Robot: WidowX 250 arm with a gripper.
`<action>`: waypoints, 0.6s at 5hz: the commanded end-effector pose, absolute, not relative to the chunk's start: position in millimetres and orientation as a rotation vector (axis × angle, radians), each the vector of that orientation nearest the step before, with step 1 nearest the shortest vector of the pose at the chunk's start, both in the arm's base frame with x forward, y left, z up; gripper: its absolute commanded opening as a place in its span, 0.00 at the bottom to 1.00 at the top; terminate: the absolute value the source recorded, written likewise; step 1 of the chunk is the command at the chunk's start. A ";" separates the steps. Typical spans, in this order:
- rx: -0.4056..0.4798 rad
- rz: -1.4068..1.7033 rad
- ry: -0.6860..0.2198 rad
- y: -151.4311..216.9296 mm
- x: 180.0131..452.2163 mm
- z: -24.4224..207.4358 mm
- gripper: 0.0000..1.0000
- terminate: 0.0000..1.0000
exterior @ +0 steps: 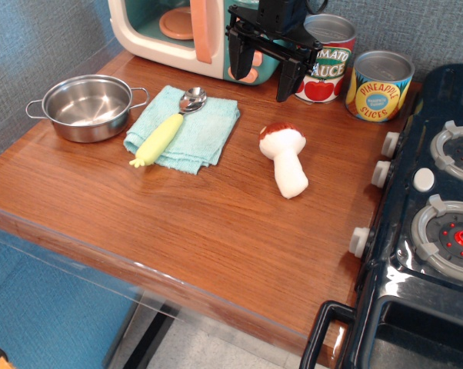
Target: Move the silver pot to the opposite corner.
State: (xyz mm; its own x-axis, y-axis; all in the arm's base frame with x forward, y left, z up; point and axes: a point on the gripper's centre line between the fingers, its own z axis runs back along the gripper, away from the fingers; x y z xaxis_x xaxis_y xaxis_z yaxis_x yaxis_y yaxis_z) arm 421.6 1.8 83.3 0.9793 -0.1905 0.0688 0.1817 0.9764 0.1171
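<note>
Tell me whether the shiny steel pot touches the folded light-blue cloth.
Cannot tell. In the only view, the shiny steel pot's right wire handle ends right at the folded light-blue cloth's left edge, with neither contact nor gap plain.

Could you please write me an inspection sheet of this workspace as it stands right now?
Surface: wooden table, no spills seen.
Job's things: silver pot upright and empty at the far left corner, beside the cloth.
Clutter: yellow-handled spoon lying on a folded blue cloth; toy mushroom on its side mid-table; tomato sauce can and pineapple can upright at the back.
Grippers: gripper open, holding nothing, hanging at the back, apart from the pot.
Cables: nothing seen.
Surroundings: toy microwave behind the cloth; toy stove along the right edge.
</note>
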 end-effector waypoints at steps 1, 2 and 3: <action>0.111 -0.188 -0.080 1.8 421.6 83.3 1.00 0.00; 0.114 -0.153 -0.069 30.6 402.4 83.4 1.00 0.00; 0.132 -0.119 -0.078 70.8 381.6 88.5 1.00 0.00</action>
